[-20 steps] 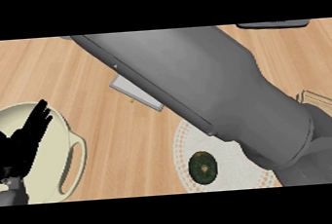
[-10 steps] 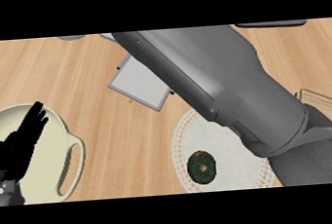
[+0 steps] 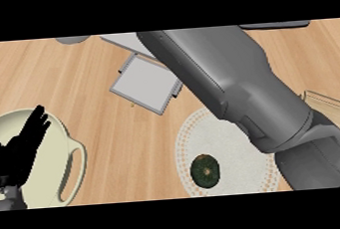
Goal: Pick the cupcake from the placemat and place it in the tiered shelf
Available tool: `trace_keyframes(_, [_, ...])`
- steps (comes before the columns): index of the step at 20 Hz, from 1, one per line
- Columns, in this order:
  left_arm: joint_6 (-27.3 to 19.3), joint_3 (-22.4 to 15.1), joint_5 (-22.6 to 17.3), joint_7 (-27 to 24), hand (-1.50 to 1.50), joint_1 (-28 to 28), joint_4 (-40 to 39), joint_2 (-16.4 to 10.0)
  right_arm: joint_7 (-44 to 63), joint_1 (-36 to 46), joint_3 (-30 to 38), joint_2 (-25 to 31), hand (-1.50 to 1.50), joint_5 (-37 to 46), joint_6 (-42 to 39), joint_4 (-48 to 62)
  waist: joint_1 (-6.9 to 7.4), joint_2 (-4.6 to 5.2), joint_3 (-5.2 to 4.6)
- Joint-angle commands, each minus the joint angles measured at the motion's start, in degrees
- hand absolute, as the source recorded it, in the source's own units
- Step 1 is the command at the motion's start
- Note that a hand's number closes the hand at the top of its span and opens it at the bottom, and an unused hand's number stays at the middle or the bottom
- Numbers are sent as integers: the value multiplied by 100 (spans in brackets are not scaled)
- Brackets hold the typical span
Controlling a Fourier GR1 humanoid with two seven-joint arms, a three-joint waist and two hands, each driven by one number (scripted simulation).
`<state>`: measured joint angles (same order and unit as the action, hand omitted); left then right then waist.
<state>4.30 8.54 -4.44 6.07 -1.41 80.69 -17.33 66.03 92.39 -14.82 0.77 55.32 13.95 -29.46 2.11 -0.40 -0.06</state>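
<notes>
The cupcake [image 3: 205,171], seen from above as a dark green round, sits on the round white placemat [image 3: 231,152] at the lower middle. The grey tiered shelf [image 3: 146,84] stands further back on the counter, its right side hidden by my right forearm [image 3: 230,87]. That forearm runs from the lower right to the top edge, passing above the placemat, and its hand is out of sight beyond the top. My left hand [image 3: 17,149] rests at the lower left with straight fingers, holding nothing.
A cream-coloured pot with a handle [image 3: 67,158] lies under my left hand. A wooden edge [image 3: 331,102] shows at the right, a black object [image 3: 277,25] at the top right, and a grey round thing [image 3: 72,40] at the top left.
My right forearm has swung rightward and further back, uncovering more of the tiered shelf. The left hand has sunk a little. The cupcake has not moved.
</notes>
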Motion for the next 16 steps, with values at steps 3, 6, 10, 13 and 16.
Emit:
trace_keyframes(3, [-15, -39, -4, 190, 0, 78, 221, 53, 625, -279, -33, -73, -150, 125, 939, 51, 11, 69, 0])
trace_keyframes(6, [138, 40, -33, 30, 0, 316, 291, -79, 671, -163, 214, -73, -150, 65, 1228, -15, 63, 70, 0])
trace_keyframes(10, [-87, -29, 51, 11, 0, 56, 131, 146, 608, -235, 655, -73, -150, -170, 1730, -404, -15, 69, 2])
trace_keyframes(13, [-25, 58, 111, -163, 0, 210, -71, 36, 388, -473, 856, -73, -150, -266, 1896, -785, -153, 28, 6])
trace_keyframes(16, [82, 142, -34, -23, 0, 242, 19, -36, 425, -434, 970, -74, -150, -368, 2135, -1187, -151, -3, 9])
